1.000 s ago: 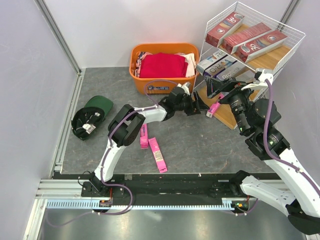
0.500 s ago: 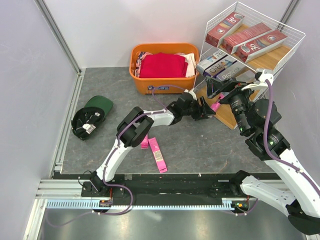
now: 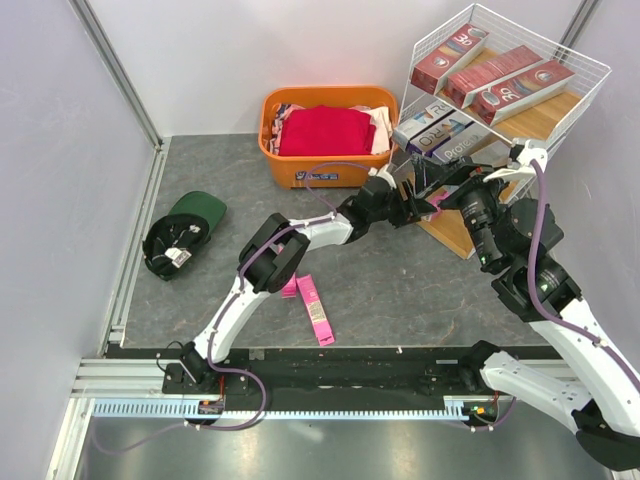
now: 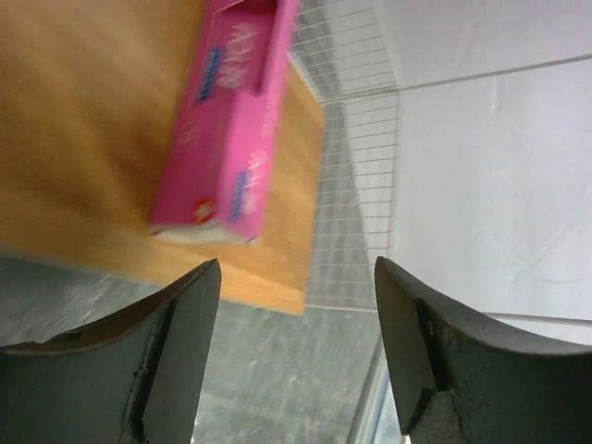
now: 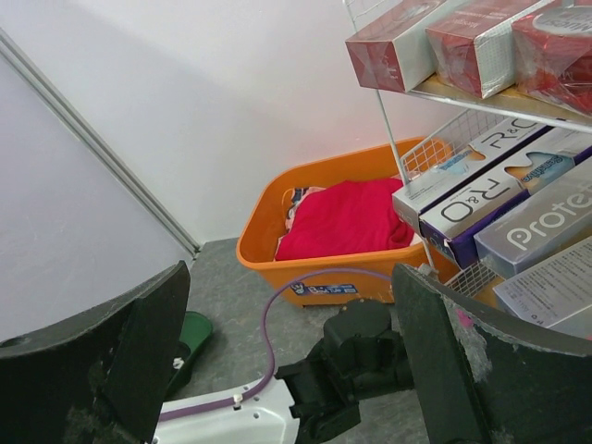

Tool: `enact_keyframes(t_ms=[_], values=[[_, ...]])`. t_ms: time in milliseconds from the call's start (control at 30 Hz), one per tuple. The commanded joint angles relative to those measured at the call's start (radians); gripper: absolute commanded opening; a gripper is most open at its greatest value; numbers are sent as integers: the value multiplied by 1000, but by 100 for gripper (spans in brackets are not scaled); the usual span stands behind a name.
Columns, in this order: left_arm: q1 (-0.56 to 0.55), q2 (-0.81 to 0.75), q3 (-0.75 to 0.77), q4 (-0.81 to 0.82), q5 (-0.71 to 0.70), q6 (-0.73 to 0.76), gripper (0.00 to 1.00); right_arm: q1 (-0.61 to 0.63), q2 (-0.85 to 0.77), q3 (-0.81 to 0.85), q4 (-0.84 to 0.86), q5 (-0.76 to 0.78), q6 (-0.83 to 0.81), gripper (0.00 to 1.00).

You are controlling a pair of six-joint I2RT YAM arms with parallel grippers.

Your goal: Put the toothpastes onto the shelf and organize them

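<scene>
On the grey counter (image 3: 420,290), at the left, lies a dark green cap (image 3: 185,232), and nearer the middle a bright pink cardboard toothpaste box (image 3: 317,310) with a second pink box (image 3: 289,289) half hidden under the left arm, both not yet shelved. Behind them stands the orange plastic basket (image 3: 325,170) of red clothes. The left gripper (image 4: 296,273) stretches to the lowest wooden board of the tall white wire shelf (image 3: 590,65). Its jaws stand apart and empty, with a third pink toothpaste box (image 4: 231,129) lying flat on the board just beyond them, which looks like a release. A second ago this gripper was back beside the basket and the box hung lower, at the board's front edge. Dark red boxes (image 3: 500,75) fill the top board and silver-grey and purple boxes (image 3: 440,130) the middle one, sorted by colour. The right gripper (image 5: 289,277) hovers by the shelf as before, jaws spread wide and holding nothing.
</scene>
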Motion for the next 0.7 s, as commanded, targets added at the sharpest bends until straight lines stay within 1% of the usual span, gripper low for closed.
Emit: enact_keyframes(t_ms=[0, 67, 100, 133, 167, 233, 267, 300, 333, 367, 400, 433, 467, 500, 567, 600, 667], values=[[-13, -131, -187, 55, -63, 56, 78, 3, -17, 6, 9, -7, -14, 98], [-19, -229, -280, 105, -92, 96, 81, 3, -13, 6, 8, -16, -16, 98], [-22, -263, -364, 114, -103, 114, 82, 1, -11, 6, 8, -18, -14, 98], [-30, -336, -403, 119, -123, 134, 83, 3, -7, 6, 8, -22, -13, 98], [-34, -372, -481, 124, -132, 178, 84, 3, -5, 6, 3, -25, -14, 98], [-47, -450, -557, 115, -163, 225, 85, 3, 3, 4, -1, -34, -13, 98], [-48, -522, -628, 86, -179, 269, 86, 1, 4, 3, -4, -36, -13, 98], [-53, -563, -661, 66, -184, 292, 86, 3, 6, 1, -6, -44, -11, 98], [-54, -599, -690, 32, -219, 314, 87, 3, 10, -2, -6, -50, -10, 98], [-56, -673, -747, 0, -247, 349, 87, 3, 12, -8, -7, -56, -7, 98], [-56, -706, -770, -83, -268, 364, 88, 3, 15, -12, -6, -67, -5, 98], [-56, -738, -793, -121, -328, 395, 89, 4, 24, -17, -7, -86, 1, 98], [-56, -801, -827, -161, -359, 404, 89, 3, 29, -25, -10, -97, 6, 98], [-51, -826, -841, -269, -427, 412, 93, 3, 42, -28, -14, -117, 13, 98], [-47, -907, -879, -361, -489, 426, 95, 4, 58, -38, -14, -140, 20, 98], [-44, -935, -891, -435, -541, 427, 96, 3, 70, -43, -14, -151, 24, 98], [-18, -973, -913, -522, -574, 426, 98, 3, 87, -52, -12, -189, 36, 98]])
